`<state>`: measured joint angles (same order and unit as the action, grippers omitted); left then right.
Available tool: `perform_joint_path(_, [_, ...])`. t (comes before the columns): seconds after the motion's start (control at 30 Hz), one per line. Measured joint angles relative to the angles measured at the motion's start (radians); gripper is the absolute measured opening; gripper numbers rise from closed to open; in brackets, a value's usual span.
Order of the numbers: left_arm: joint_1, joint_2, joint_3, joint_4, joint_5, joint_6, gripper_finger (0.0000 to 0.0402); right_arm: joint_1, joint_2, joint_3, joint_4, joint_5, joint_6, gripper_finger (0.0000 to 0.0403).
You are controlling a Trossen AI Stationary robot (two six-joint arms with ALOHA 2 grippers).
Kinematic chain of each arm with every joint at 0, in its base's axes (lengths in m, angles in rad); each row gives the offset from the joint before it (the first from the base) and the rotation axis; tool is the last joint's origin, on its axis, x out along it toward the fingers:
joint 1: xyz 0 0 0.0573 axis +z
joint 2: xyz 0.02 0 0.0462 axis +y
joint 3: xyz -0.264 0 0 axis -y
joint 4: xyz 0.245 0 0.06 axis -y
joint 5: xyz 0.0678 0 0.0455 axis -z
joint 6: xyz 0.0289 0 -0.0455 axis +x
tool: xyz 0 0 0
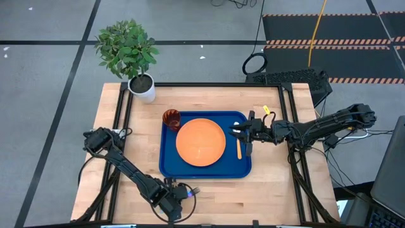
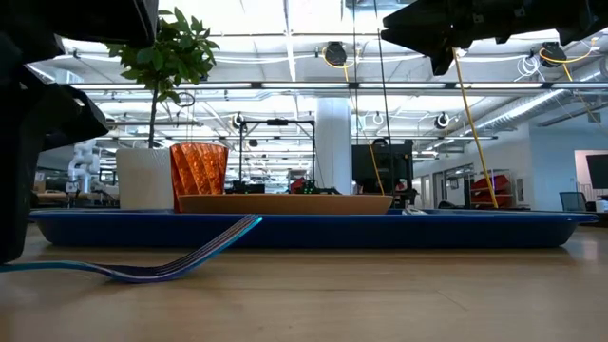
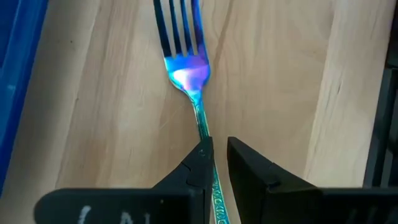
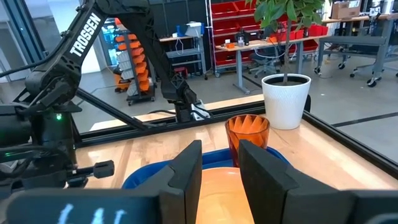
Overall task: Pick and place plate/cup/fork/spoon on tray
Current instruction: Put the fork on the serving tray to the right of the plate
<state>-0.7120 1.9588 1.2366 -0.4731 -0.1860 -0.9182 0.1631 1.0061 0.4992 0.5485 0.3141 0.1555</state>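
Note:
The blue tray [image 1: 169, 166] lies mid-table. On it are the orange plate [image 1: 200, 142], the red-brown cup [image 1: 171, 119] at its far left corner, and the spoon [image 1: 238, 149] along its right side. The fork [image 1: 193, 189] lies on the wood near the table's near edge, tines toward the tray; in the low view [image 2: 190, 255] its handle rests flat and its tines curve up. My left gripper [image 3: 219, 149] is low over the fork's handle, narrowly open, one finger on each side. My right gripper [image 1: 233, 132] hovers over the tray's right part, open and empty. My left gripper comes at the fork from above, its fingers across the handle [image 3: 210, 163] a little behind the neck. The handle runs close along one finger [image 3: 200, 163], with a gap to the other. Whether a finger touches it I cannot tell. The fork lies on the table.
A white pot with a green plant [image 1: 143, 87] stands at the table's far left corner. Black rails [image 1: 120, 126] run along the table's left and right sides. Bare wood shows left of the tray and along the near edge.

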Motion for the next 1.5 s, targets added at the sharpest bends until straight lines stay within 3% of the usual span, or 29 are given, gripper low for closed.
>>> perform_joint_path(0.6, [0.0,0.091,0.004,0.095,-0.064,0.028,0.0051,0.0,0.0,0.0,0.0,-0.001,-0.003,0.01])
perform_joint_path(1.0, [0.055,0.098,-0.002,0.209,-0.147,0.153,0.005,0.0,0.0,0.0,0.0,-0.001,-0.003,0.01])
perform_joint_path(1.2, [0.078,0.099,-0.004,0.243,-0.164,0.223,0.0007,0.0,0.0,0.0,0.0,-0.001,-0.012,0.01])
perform_joint_path(1.5, [0.103,0.102,-0.005,0.33,-0.175,0.312,0.0003,0.0,0.0,0.0,0.0,-0.001,-0.001,0.01])
